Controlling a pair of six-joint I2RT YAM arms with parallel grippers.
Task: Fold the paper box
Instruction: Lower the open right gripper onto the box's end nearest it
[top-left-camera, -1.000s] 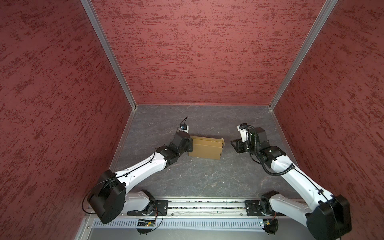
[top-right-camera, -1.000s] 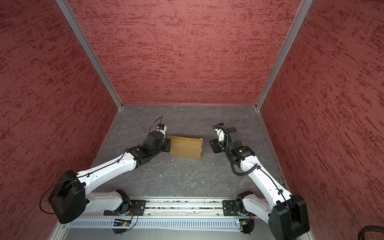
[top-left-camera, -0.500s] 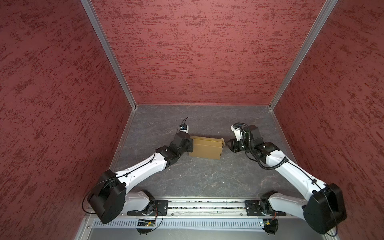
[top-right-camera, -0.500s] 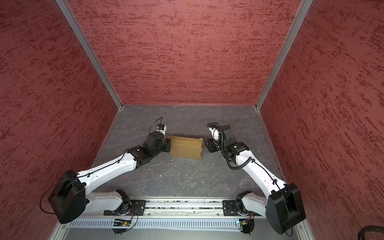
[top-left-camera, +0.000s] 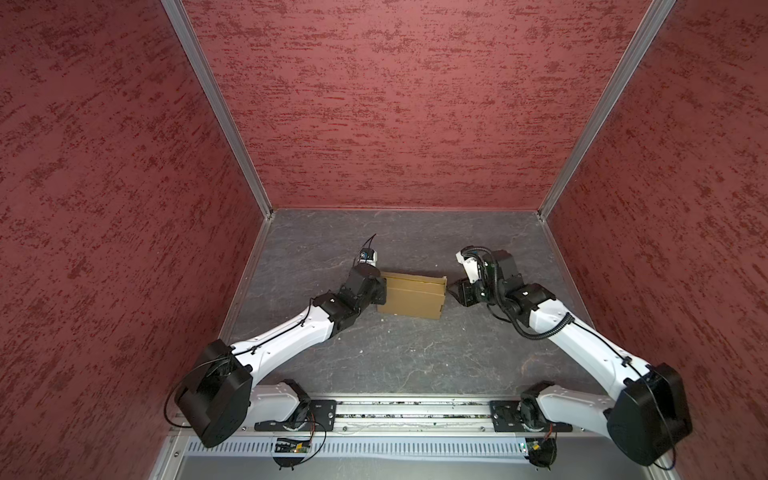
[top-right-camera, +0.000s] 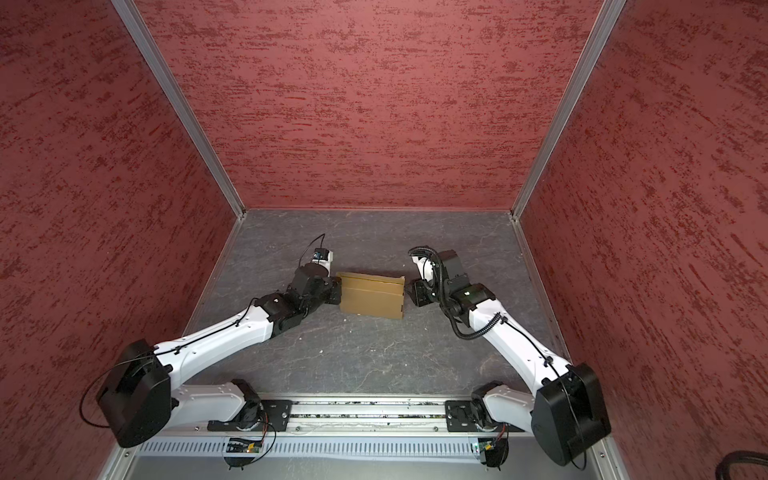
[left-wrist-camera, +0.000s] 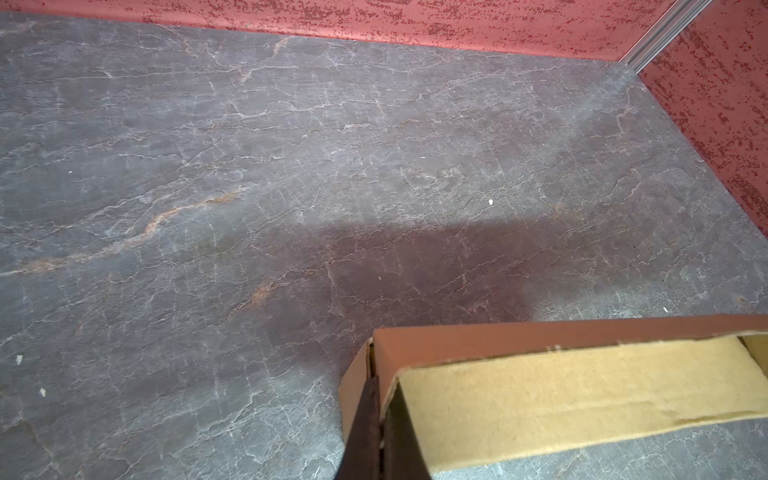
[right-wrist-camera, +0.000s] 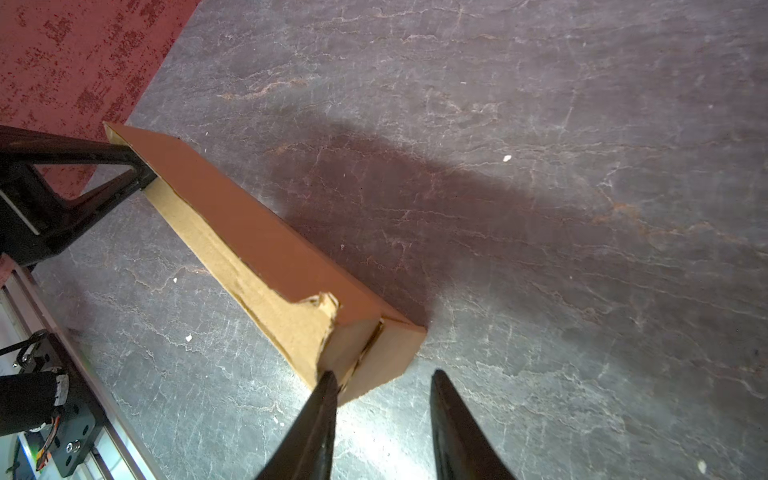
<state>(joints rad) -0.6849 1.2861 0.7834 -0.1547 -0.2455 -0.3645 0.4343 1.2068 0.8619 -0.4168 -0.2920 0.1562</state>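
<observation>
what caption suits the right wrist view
Open right tool at one paper box end, left tool clamped on the other

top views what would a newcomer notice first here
The brown paper box lies mid-way across the grey table, with red walls on three sides. The left claw is shut on one end of it, and the right claw stands open at the other end.

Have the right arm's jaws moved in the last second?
Yes. The right gripper crept left, up to the right end of the paper box, which stayed put.
</observation>
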